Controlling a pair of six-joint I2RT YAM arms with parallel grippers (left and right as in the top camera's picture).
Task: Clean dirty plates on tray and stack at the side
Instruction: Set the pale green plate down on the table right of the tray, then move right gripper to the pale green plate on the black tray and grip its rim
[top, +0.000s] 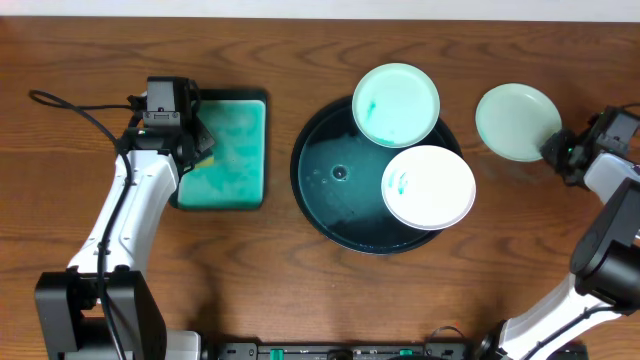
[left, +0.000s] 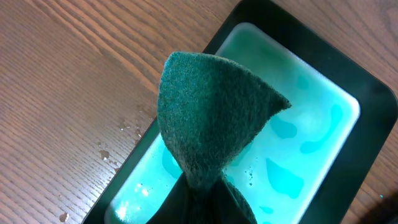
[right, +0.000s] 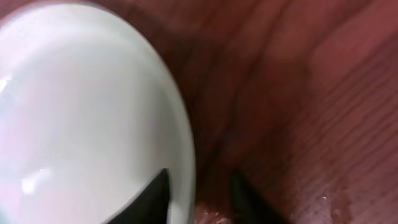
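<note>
In the left wrist view, the fingers of the left gripper (top: 198, 138) pinch the sponge, and the frame edges crop the teal dish (left: 311, 118). In the right wrist view, the plate (right: 81, 112) is defocused and cropped. The fingertips (right: 157, 198) of the right gripper (right: 198, 202) are dark blurs.

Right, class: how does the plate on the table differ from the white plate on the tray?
The table plate lies right of the tray; the white plate sits on it. The table plate looks clean, pale mint; the white plate bears a teal smear. Both are round, shallow.
</note>
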